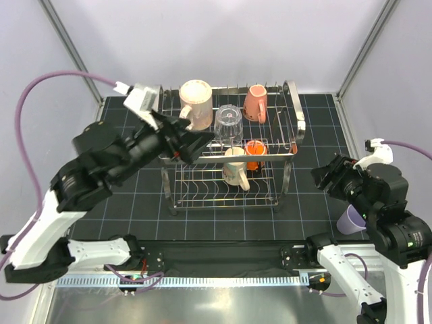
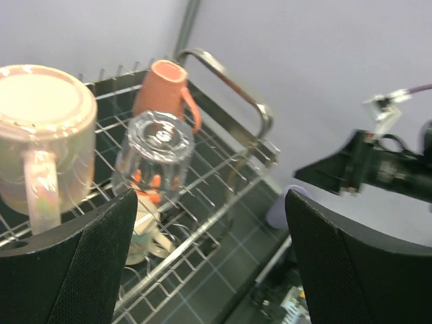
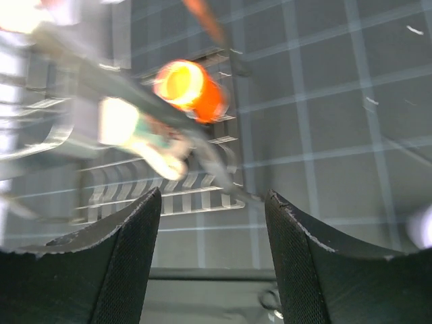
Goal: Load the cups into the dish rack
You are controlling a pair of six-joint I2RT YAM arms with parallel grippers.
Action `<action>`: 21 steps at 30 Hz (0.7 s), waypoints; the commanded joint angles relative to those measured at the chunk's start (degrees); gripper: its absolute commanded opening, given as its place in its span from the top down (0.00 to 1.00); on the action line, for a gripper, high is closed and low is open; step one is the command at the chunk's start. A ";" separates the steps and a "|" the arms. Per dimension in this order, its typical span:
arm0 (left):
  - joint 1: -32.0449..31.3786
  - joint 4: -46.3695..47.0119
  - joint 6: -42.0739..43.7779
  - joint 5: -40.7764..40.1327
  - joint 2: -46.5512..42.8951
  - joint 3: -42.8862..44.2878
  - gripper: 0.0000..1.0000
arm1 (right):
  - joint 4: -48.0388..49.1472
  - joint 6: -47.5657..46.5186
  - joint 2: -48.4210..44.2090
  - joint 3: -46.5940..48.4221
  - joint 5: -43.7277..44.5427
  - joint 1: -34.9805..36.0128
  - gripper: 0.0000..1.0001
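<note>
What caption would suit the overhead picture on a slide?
Five cups in the dish rack; lavender tumbler on the table near the right arm.

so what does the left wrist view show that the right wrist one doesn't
Only left wrist: the beige-pink mug, clear glass tumbler and salmon-pink mug on the upper tier, plus the right arm. Only right wrist: a direct, if blurred, look into the small orange cup. Both: the dish rack and the cream mug on its lower tier.

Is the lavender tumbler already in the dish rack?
No, the lavender tumbler sits on the table, outside and to the right of the dish rack.
</note>
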 commanded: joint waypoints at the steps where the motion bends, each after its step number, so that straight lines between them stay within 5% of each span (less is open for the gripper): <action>1: 0.25 5.35 -4.13 8.58 -3.88 -4.09 0.14 | -5.10 -1.21 -1.47 -2.99 12.19 0.23 0.36; 13: 0.25 9.29 -14.49 18.59 -17.24 -28.32 0.14 | 2.27 3.02 8.54 -12.41 23.48 -2.66 0.37; 21: 0.25 7.99 -14.94 17.90 -25.34 -34.87 0.14 | 7.37 -4.54 16.28 -12.41 16.81 -25.24 0.37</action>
